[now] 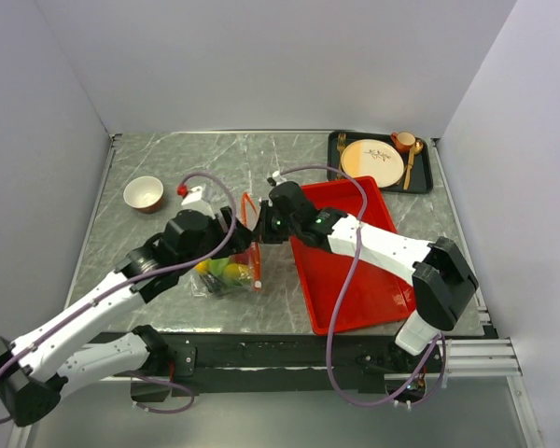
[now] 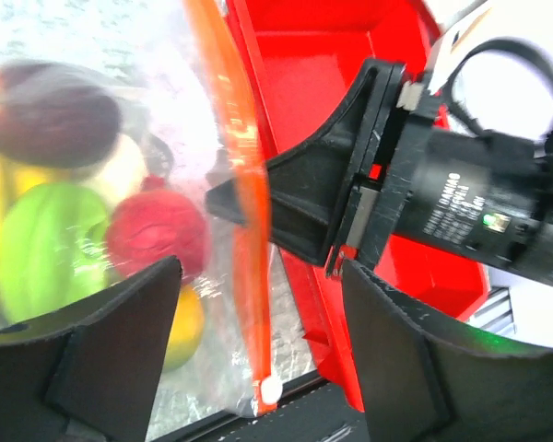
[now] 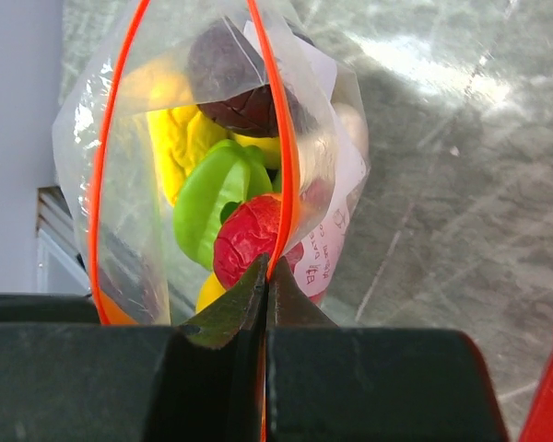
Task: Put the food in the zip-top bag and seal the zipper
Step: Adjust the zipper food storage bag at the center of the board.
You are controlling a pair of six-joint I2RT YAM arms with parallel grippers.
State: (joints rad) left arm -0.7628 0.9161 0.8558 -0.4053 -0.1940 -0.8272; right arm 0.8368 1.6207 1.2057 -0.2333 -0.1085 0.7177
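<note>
**Bag** [image 3: 341, 157]: clear and floppy, on the desk [image 1: 168, 159] just beside the tray's [image 1: 355, 280] left edge. It is held up by its top so that the contents hang below the mouth.

**Food** [image 3: 207, 198]: green, yellow, red and dark purple pieces, all inside the bag. None is seen on the tray. Loading looks finished.

**Zipper** [image 3: 281, 138]: orange strip. Its two tracks bow apart, so the mouth is unsealed. The white slider [image 2: 269, 391] sits at the strip's near end, on the tray side.

**Right gripper** [image 3: 265, 285]: reaches from over the tray and is clenched on the zipper. It probably anchors the strip taut for a slider pull.

**Left gripper** [image 2: 258, 276]: released, with its fingers [image 2: 120, 331] spread to either side of the strip and touching nothing. It seems to be lining up for the slider.

**Other items**: a bowl [image 1: 144, 193] well left of the tray, and a plate [image 1: 371, 161] beyond the tray's far edge. Neither is involved.
</note>
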